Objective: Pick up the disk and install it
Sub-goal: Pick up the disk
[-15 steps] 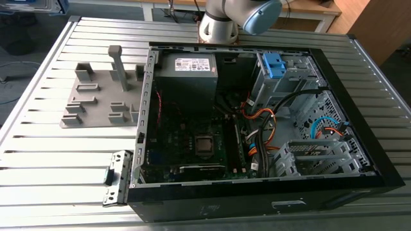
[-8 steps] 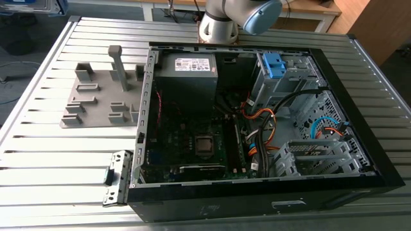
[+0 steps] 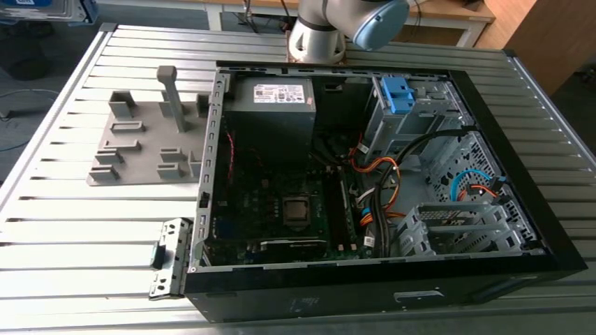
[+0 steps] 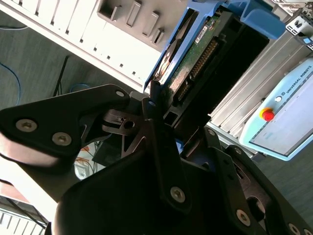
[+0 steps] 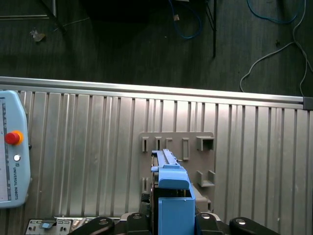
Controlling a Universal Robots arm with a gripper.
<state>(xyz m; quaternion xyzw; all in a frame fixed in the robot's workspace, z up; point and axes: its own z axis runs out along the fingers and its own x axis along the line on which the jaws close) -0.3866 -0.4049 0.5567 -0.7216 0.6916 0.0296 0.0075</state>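
**Item 1, task object.** Disk (image 4: 193, 54): flat rectangular silver hard drive in a blue plastic carrier frame. It is off the counter, carried on edge in the gripper. The second wrist view shows its green circuit-board face and connector row. In the first wrist view the blue frame (image 5: 171, 196) hangs above the grey fixture, well apart from it.

**Item 2.** Gripper (image 4: 166, 110): black, linkage type. The fingers (image 4: 159, 127) are clenched on the disk, one to each side of its thin edge. The likely reason is that an edge-on hold leaves the frame's long sides free for a bay's rails.

**Item 3.** Fixture (image 3: 139, 150): grey moulded plate with slots, blocks and one tall post. It lies near the counter's edge on the exterior view's left, just beside the case. The slots probably stand parts upright so that they can be reached.

**Item 4.** Case (image 3: 308, 296): black computer tower lying on its side with the panel off, so the interior faces up. It holds a grey power-supply box (image 3: 270, 105), and a small blue plastic bracket (image 3: 396, 94) sits on the silver drive cage.

**Item 5.** Pendant (image 5: 12, 161): pale blue, with a red button, seen against the slats.

**Item 6.** Counter (image 3: 56, 237): ribbed silver metal, carrying items 3 and 4.
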